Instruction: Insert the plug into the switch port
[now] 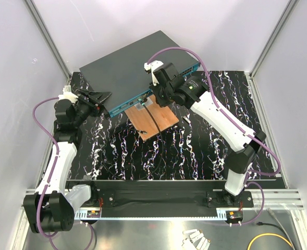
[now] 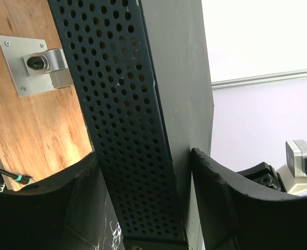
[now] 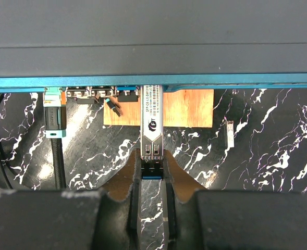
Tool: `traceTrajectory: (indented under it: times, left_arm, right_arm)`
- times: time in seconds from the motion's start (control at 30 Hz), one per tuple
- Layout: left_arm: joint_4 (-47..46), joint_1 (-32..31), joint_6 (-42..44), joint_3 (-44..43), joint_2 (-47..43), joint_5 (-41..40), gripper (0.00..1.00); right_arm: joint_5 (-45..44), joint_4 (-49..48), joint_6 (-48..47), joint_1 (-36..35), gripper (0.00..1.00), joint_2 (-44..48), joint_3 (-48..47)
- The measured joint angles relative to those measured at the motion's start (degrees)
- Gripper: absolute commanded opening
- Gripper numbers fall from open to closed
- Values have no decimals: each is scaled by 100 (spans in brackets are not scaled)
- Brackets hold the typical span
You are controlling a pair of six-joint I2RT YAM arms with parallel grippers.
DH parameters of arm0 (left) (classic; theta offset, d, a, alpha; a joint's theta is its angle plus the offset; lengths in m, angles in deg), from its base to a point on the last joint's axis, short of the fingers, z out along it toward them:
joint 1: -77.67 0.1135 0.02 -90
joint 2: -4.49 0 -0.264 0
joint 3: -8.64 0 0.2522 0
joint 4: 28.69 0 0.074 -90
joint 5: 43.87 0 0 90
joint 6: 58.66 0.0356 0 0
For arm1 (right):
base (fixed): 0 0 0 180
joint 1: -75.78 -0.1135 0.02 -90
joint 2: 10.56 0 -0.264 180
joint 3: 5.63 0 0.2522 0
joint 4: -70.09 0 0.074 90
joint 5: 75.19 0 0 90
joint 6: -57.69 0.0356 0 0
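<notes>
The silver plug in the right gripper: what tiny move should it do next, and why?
Probably push the plug straight forward into the switch. Its tip sits at the teal front edge, the right gripper is shut on its tail, and the left gripper clamps the switch's end.

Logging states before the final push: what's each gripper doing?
Left gripper: closed, clamping the switch.
Right gripper: closed, holding the plug.

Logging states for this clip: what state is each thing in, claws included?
Switch: side edge clamped by left claw.
Plug: gripped in right claw, tip at a switch port, body mostly outside.
Teal-ended cable: appears plugged into the switch.
Left claw: shut on switch.
Right claw: shut on plug.
</notes>
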Motion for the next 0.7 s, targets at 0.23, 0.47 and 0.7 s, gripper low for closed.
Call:
traceTrajectory:
  times: [0.23, 0.47, 0.7]
  left_arm:
    - [-74, -4, -13, 35, -4, -13, 52]
    - [-76, -4, -17, 37, -4, -13, 52]
    - [-76, -7, -17, 37, -7, -15, 52]
  right_arm:
    - [2, -7, -15, 0, 0, -4, -33]
    - [-9, -22, -22, 0, 0, -57, -33]
    - [-66, -39, -39, -2, 0, -140, -153]
